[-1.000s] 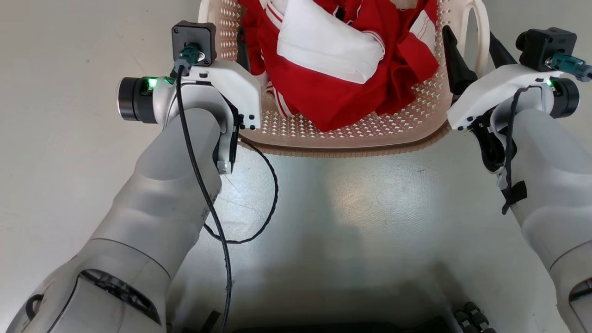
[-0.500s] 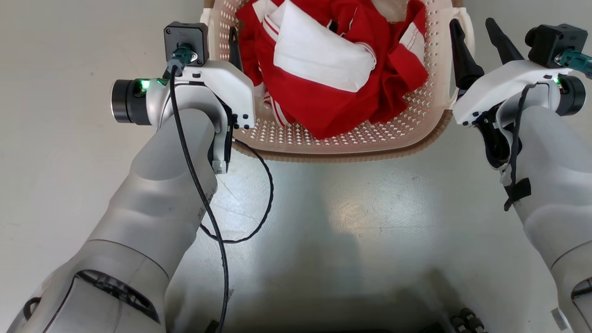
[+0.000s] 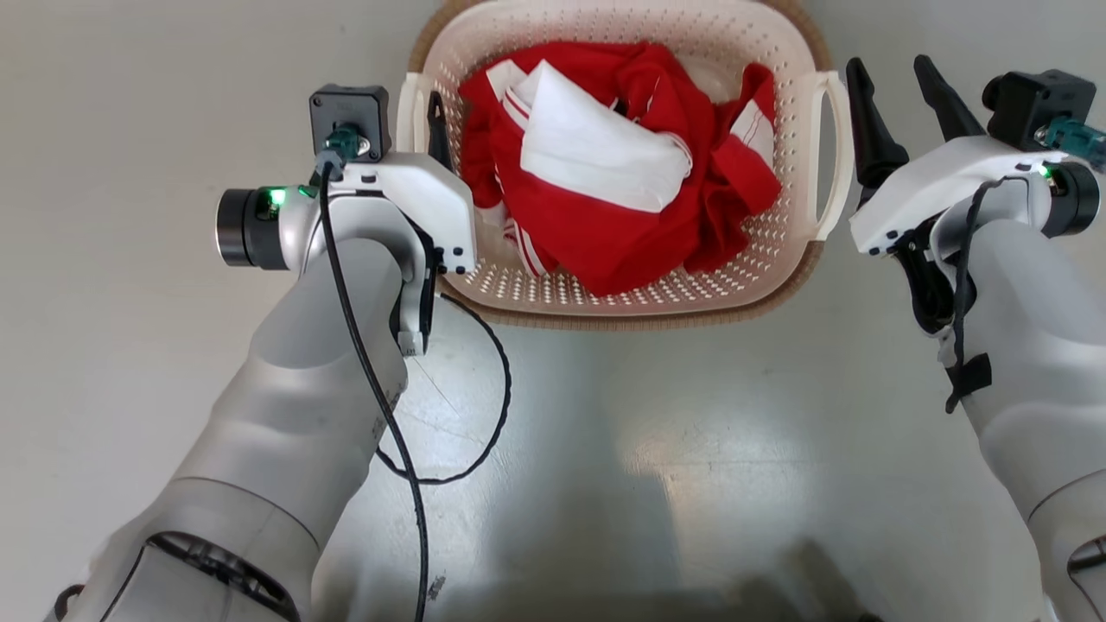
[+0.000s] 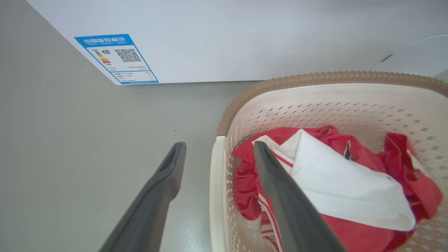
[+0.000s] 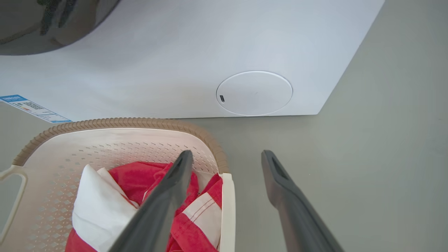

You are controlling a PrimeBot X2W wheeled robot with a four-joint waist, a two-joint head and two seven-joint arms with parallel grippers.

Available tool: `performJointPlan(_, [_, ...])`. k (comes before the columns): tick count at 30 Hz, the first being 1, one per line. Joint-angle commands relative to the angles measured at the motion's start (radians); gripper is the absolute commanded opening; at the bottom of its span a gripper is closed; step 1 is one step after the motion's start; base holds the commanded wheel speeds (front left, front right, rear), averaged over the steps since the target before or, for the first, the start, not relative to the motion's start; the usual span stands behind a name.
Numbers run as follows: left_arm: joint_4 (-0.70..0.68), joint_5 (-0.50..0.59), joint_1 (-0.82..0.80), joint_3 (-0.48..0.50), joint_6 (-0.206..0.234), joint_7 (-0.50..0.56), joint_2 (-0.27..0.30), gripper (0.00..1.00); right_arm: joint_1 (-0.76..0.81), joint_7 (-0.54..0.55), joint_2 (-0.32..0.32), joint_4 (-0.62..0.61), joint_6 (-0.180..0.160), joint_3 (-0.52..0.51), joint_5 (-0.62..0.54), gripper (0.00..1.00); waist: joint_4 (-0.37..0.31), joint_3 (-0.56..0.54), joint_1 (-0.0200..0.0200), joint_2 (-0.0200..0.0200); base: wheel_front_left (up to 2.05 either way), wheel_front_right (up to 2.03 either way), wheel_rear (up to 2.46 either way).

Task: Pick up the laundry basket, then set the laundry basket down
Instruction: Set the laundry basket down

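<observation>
The laundry basket [image 3: 639, 298] stands on the grey floor [image 3: 648, 432], close in front of the white washing machine [image 5: 210, 52], with its brown rim [image 4: 315, 77] towards the machine's base. A heap of red and white clothes [image 3: 605, 173] lies inside it, a white piece on top

The left gripper [image 4: 219, 146] is released, its two dark fingers spread wide. It sits at the basket's left side, straddling the white left handle [image 4: 217, 196]: in the left wrist view one finger lies over the floor outside the basket and the other over the clothes inside, with the handle bar in the gap between them. Neither finger presses on the handle

The right gripper [image 3: 890, 65] is released too, fingers wide apart, holding nothing. From the head view both fingers stand just outside the right handle [image 3: 834, 155], near it but apart. In the right wrist view the handle bar shows in the gap, one finger overlapping the basket's inside and the other over bare floor; how high above the handle the fingers are, I cannot tell

A black cable [image 3: 492, 380] loops from the left forearm over the floor near the basket's front left corner. A blue label [image 4: 117, 57] sits at the machine's lower left corner and a round cover [image 5: 254, 92] at its lower right
</observation>
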Motion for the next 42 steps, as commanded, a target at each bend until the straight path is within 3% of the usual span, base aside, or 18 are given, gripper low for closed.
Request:
performJointPlan(1, [-0.018, 0.015, 0.032, 0.023, -0.005, -0.005, 0.019, 1.0, 0.055, -0.011, 0.01, -0.019, 0.006, 0.001, -0.016, 1.0, 0.005, -0.029, 0.0, 0.0, 0.0, 0.0, 0.0])
performJointPlan(27, [-0.171, 0.133, 0.306, 0.17, -0.069, -0.005, 0.019, 1.0, 0.265, -0.011, 0.033, -0.116, 0.006, -0.134, -0.179, 1.0, 0.04, -0.409, 0.0, 0.0, 0.0, 0.0, 0.0])
performJointPlan(42, [-0.29, 0.271, 0.502, 0.315, -0.137, -0.005, 0.019, 1.0, 0.467, -0.011, 0.043, -0.281, 0.006, -0.229, -0.295, 1.0, 0.062, -0.637, 0.0, 0.0, 0.0, 0.0, 0.0])
